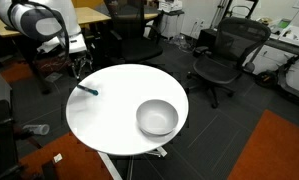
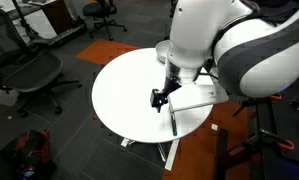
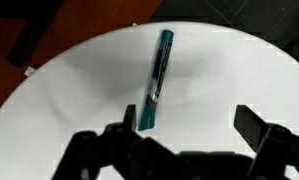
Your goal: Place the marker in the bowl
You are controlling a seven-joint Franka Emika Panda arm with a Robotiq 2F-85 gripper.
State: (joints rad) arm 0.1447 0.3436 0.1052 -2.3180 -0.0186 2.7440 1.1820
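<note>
Marker (image 3: 157, 80) lies flat on the white round table (image 3: 69, 90), ungrasped. In the wrist view it runs from 12 o'clock, slanting down toward 7 o'clock. In an exterior view, marker (image 1: 87, 88) sits at roughly 10 o'clock on the tabletop, near the rim. The bowl (image 1: 157, 117) sits at about 4 o'clock, well apart from it.

Gripper (image 3: 187, 125) is spread wide and empty, with one dark finger on either side of the frame bottom. The marker's lower end sits close to the finger at 7 o'clock, not centred in the gap.

Risks, as judged:
- Off-centre approach: a straight descent may land that finger on the marker, or knock it aside.
- Thin round body: a glancing touch could roll it. The rim is close, so it could drop to the floor.
- A pinch near one end may let it pivot during the carry across to the bowl.

Hard to read:
- The bowl is absent from the wrist view.
- In an exterior view the arm's bulk covers the far tabletop behind the gripper (image 2: 161, 98), and only the bowl's rim can be picked out there. The marker (image 2: 173, 122) reads only as a thin dark line.
- Gripper is well above the table, though the fingers are dark and blurred.
- Cap end unclear.
</note>
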